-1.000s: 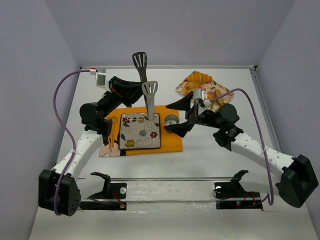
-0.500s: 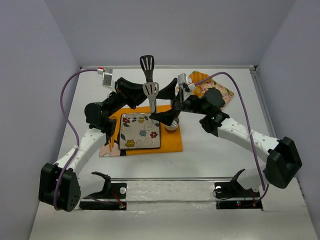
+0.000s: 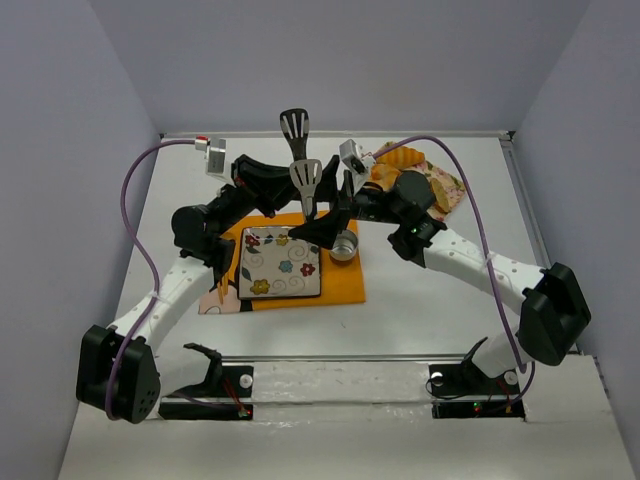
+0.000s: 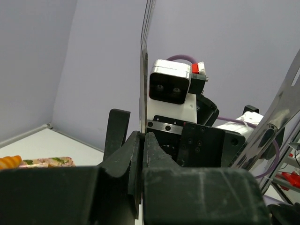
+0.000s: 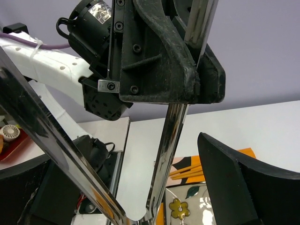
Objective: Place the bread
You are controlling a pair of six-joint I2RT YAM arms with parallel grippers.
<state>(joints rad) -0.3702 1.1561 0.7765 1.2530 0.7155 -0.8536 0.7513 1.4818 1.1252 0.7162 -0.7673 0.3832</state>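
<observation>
The bread lies on the floral cloth at the back right. My left gripper (image 3: 297,206) is shut on one arm of the metal tongs (image 3: 305,178) and holds them upright above the flowered plate (image 3: 281,263). In the left wrist view the fingers (image 4: 136,150) pinch the thin tong arm (image 4: 143,79). My right gripper (image 3: 326,213) is open, with its jaws on either side of the tongs' handles. In the right wrist view both tong arms (image 5: 171,140) stand between the open fingers (image 5: 239,183), below my left gripper (image 5: 164,56).
The plate lies on an orange mat (image 3: 345,287) next to a small metal cup (image 3: 344,245). Chopsticks (image 3: 219,287) lie at the mat's left end. A floral cloth (image 3: 443,186) holding an orange croissant (image 3: 398,156) lies at the back right.
My right arm has swung left and back, bringing its open jaws up to the tongs. The left gripper has shifted the tongs slightly right.
</observation>
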